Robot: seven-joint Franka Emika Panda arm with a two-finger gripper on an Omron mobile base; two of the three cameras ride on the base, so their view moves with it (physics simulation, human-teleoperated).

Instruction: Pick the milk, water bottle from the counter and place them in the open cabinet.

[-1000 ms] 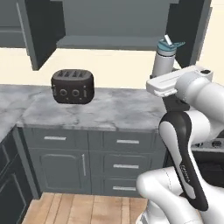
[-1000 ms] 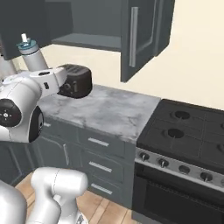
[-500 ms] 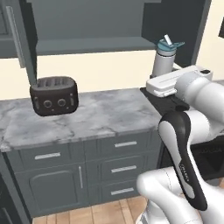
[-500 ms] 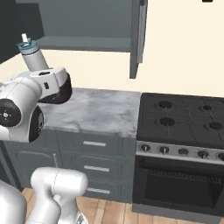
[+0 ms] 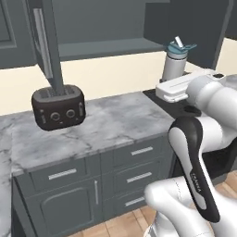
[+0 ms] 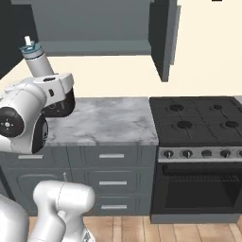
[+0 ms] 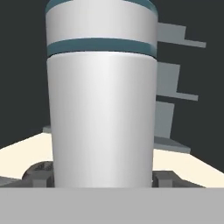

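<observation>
The slim light grey cylindrical water bottle with its teal cap and flip-up spout stands upright in the two-finger gripper, whose jaws are clamped on its lower body; in the hand view the bottle's wall rises directly between the dark fingertips. The landmark is the dark grey open wall cabinet with its plain grey inner shelf. The bottle hangs just to the right of that shelf's front edge, with its base slightly below shelf level. To do the placing well, I judge the arm should lift until the base clears the shelf lip, then move inward over bare shelf, keeping the bottle vertical. The open door with the silver bar handle stands at the cabinet's left, well apart from the bottle.
</observation>
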